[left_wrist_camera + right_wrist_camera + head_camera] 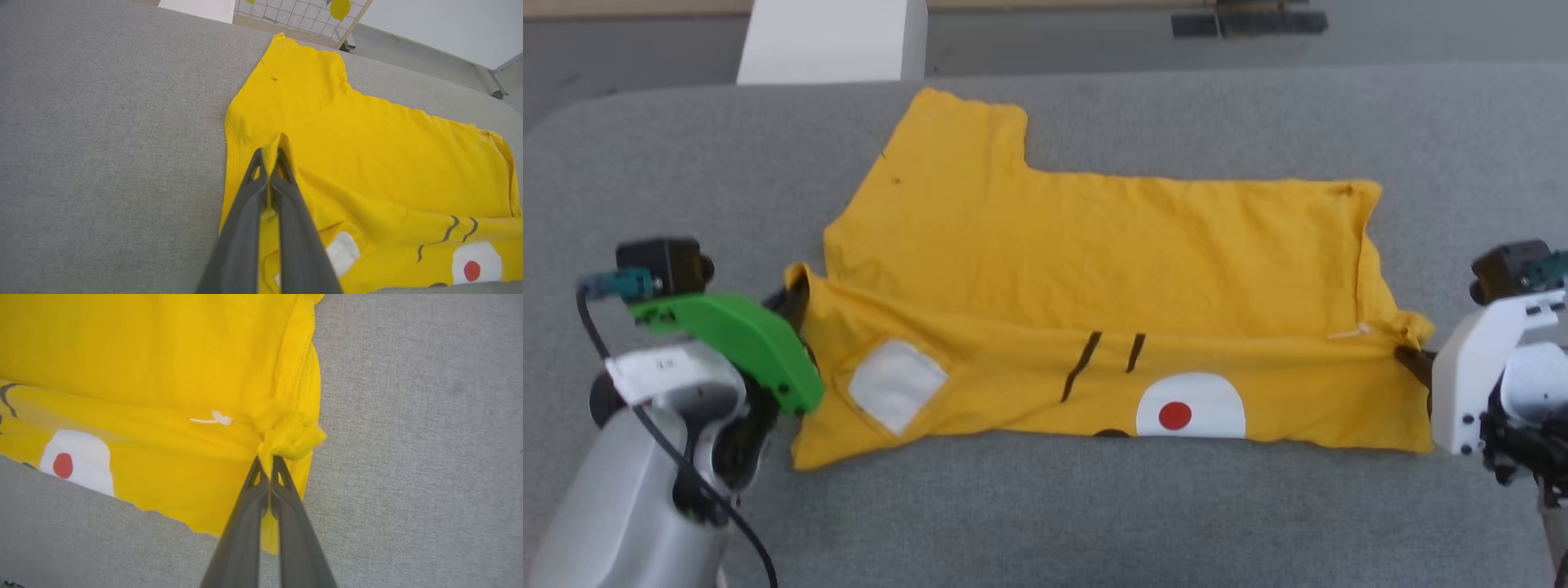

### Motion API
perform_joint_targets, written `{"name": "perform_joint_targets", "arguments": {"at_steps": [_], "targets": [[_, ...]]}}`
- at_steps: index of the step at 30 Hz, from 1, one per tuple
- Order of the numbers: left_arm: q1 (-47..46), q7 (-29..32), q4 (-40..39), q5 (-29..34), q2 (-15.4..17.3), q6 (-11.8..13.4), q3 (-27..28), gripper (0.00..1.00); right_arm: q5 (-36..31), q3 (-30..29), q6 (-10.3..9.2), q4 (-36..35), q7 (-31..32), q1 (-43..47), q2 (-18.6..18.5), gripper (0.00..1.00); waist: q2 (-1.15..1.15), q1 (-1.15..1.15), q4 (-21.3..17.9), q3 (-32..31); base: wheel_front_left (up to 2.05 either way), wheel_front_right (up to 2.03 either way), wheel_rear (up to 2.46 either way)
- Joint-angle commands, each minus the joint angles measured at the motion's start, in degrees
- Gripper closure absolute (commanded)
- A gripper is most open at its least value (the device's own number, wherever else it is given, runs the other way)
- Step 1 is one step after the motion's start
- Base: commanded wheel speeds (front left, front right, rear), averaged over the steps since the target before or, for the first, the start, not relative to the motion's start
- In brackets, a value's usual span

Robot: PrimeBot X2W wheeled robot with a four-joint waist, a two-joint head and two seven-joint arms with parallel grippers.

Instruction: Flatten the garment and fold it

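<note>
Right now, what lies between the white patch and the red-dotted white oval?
Two thin black line marks on the yellow T-shirt, a little farther up; the head view shows them.

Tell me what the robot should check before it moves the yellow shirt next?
1. Left hand shut on the shirt's edge: ok.
2. Right hand shut on the bunched corner at the other end: ok.
3. Near strip folded over, with the white oval facing up: ok.
4. Shirt lying smooth: not ok; the folded strip is wrinkled and one sleeve sticks out at the far side.
5. Whole shirt resting on the grey surface: not ok; both hands hold its ends up.
6. How many layers each hand pinches: cannot tell.
</note>
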Motion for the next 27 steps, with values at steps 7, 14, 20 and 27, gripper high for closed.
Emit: {"name": "perform_joint_targets", "arguments": {"at_steps": [7, 14, 20, 27], "targets": [[-10.5, -5.6, 12.8, 2.8, -2.2, -5.1, -2.0, 1.0, -3.2, 2.4, -0.1, 4.1, 6.0, -6.0, 1.3, 1.0, 0.0, 0.0, -0.5, 10.0, 0.0, 0.0, 0.0], [-12.6, -8.7, 21.1, 2.3, -4.5, -8.3, -3.5, 0.83, -3.4, 3.5, -0.1, 6.3, 6.4, -6.7, 1.7, 0.98, 0.0, 0.0, -0.5, 9.2, 0.0, 0.0, 0.0], [-13.4, -13.0, 23.2, 2.5, -4.6, -8.9, -2.3, 0.0, -2.6, 2.1, -0.1, 5.7, 3.1, -5.6, 2.1, 0.0, 0.0, 0.0, -0.2, 4.4, 0.0, 0.0, 0.0], [-5.7, -16.7, 18.3, 1.8, -3.4, -5.4, 1.0, 0.0, -1.5, -2.9, -0.1, 1.4, -1.3, 0.2, 3.8, 0.0, 0.0, 0.0, 0.1, -2.2, 0.0, 0.0, 0.0]]}}
